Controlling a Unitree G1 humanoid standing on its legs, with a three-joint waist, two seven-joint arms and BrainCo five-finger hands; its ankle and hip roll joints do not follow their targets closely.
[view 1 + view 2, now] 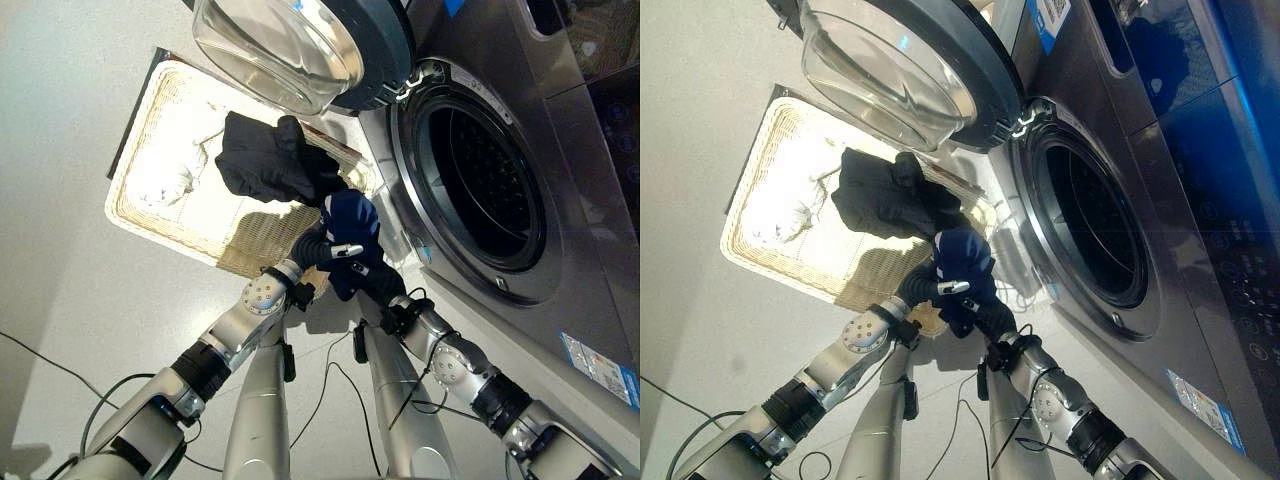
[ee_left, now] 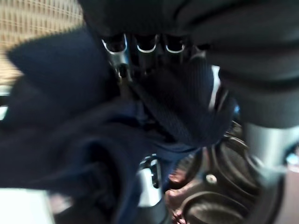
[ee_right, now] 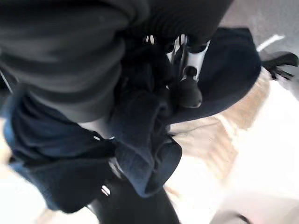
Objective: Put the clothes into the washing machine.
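Item one: navy garment [image 1: 350, 222], bunched, which I see held above the basket's near corner beside the washing machine [image 1: 500, 150], door open. Item two: black garment [image 1: 270, 160], crumpled, lying in the wicker basket [image 1: 140, 210].

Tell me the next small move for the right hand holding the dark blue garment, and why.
Probably carry the bunched dark blue garment toward the round open drum. The right hand clutches it over the wicker basket, short of the opening.

Silver-grey arms [image 1: 255, 395] (round joints) — dark ribbed wrists
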